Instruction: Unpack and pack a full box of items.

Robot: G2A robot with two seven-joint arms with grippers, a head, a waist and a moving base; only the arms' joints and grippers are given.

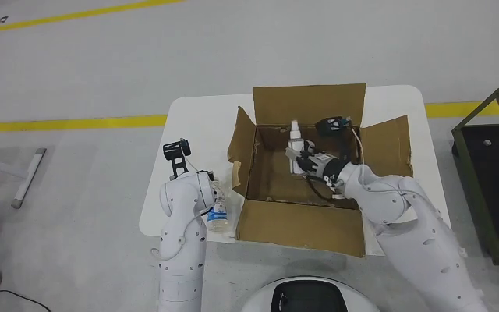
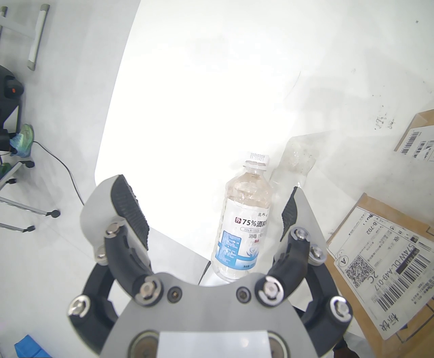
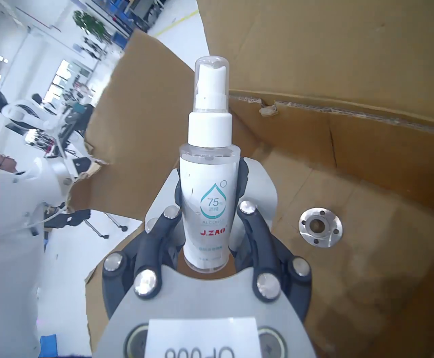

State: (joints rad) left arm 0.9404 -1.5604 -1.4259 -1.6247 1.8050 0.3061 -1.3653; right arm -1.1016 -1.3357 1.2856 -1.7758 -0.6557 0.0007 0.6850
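Clear plastic under a white pump head and see-through cap: spray bottle [image 3: 207,176] [image 1: 296,137], pinched round its labelled body by the right gripper [image 3: 210,190] [image 1: 306,161], fingers drawn in narrow against both sides. Held inside the cardboard box [image 1: 308,222] [image 3: 339,142], nozzle toward the far wall, all four flaps folded outward. Resting on the box floor or lifted off it: cannot tell. On that brown floor, near the gripper, a round metal flange [image 3: 320,227] with a centre hole.

Outside, just beside the box's left flap, a clear capped bottle [image 2: 242,227] [image 1: 218,209] with a blue-and-white label, upright near the front left edge of the table [image 1: 195,129] [image 2: 203,84]. Over it the left gripper [image 2: 210,200], fingers spread wide, gripping nothing, ribbed black pads [image 2: 129,206] to either side of the bottle and apart from it. White shipping labels [image 2: 383,267] stuck to the box's outer wall.

White tabletop, rounded at the corners, faintly scuffed close to the box. Beyond it a pale grey floor [image 1: 93,62] crossed by yellow lines [image 1: 78,123], with a dark green frame [image 1: 477,179] at the right edge and a black cable [image 2: 73,179] trailing on the left. Past the torn left flap, bright windows and a green plant [image 3: 90,25].
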